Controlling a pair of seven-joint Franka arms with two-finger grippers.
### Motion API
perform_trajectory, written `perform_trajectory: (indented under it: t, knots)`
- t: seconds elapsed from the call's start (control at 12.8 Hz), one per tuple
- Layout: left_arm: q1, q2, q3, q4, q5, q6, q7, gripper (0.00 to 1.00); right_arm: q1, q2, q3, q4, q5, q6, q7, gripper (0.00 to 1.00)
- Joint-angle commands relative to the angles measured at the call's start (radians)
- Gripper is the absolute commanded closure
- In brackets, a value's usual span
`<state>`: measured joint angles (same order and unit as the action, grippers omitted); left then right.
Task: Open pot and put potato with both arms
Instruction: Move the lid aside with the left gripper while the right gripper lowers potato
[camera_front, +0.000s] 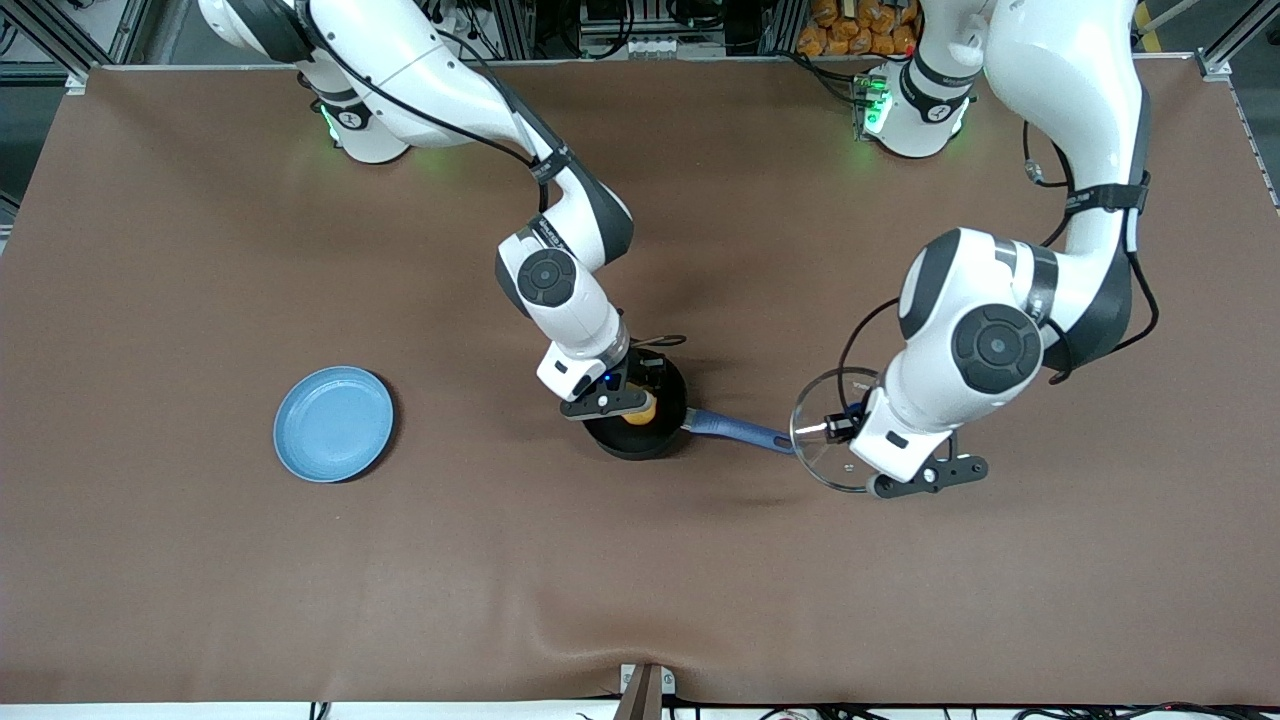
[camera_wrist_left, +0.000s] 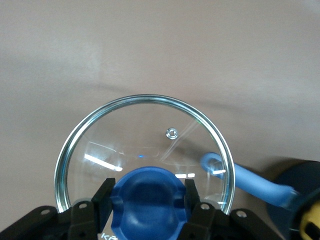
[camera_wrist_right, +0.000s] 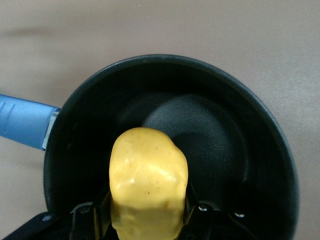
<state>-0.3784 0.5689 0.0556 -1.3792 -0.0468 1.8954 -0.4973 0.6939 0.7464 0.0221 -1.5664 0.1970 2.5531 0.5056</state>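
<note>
Two arms are at work, and the front view shows both busy. The right gripper (camera_front: 628, 398) hangs over the pot (camera_front: 640, 425), which sits near the middle of the table (camera_front: 640, 560) with its blue handle (camera_front: 735, 430) pointing toward the left arm's end. The left gripper (camera_front: 838, 428) holds the glass lid (camera_front: 825, 440) clear of the pot, over the handle's end. A light-blue plate (camera_front: 333, 423) lies well apart toward the right arm's end.

From the left wrist view, the fingers (camera_wrist_left: 102, 200) are clenched on the lid's blue knob (camera_wrist_left: 146, 200), the glass rim around it intact and level, the handle's holed end visible through the glass.

From the right wrist view, the fingers (camera_wrist_right: 97, 212) grasp the potato (camera_wrist_right: 148, 182), which hangs over the open pot's black bowl, not yet touching the bottom.

By my judgement the opening is done and the potato is carried into place; what is left is to lower and release it inside.
</note>
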Motion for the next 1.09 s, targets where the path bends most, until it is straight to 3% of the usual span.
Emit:
perform_trajectory:
  t: [0.0, 0.78, 0.86, 1.01]
  knots:
    - [0.03, 0.003, -0.002, -0.033, 0.016, 0.033, 0.02, 1.0, 0.021, 0.037, -0.022, 0.054, -0.022, 0.001, 0.033, 1.0]
    - [0.072, 0.095, -0.005, -0.098, 0.005, 0.185, 0.043, 1.0, 0.035, 0.107, -0.036, 0.118, -0.034, -0.001, 0.079, 1.0]
    - [0.072, 0.094, -0.006, -0.104, 0.004, 0.188, 0.043, 1.0, 0.035, 0.107, -0.036, 0.12, -0.034, -0.002, 0.079, 0.95]
    - [0.073, 0.089, -0.008, -0.113, 0.002, 0.188, 0.045, 1.0, 0.03, 0.107, -0.036, 0.124, -0.031, -0.004, 0.094, 0.45]
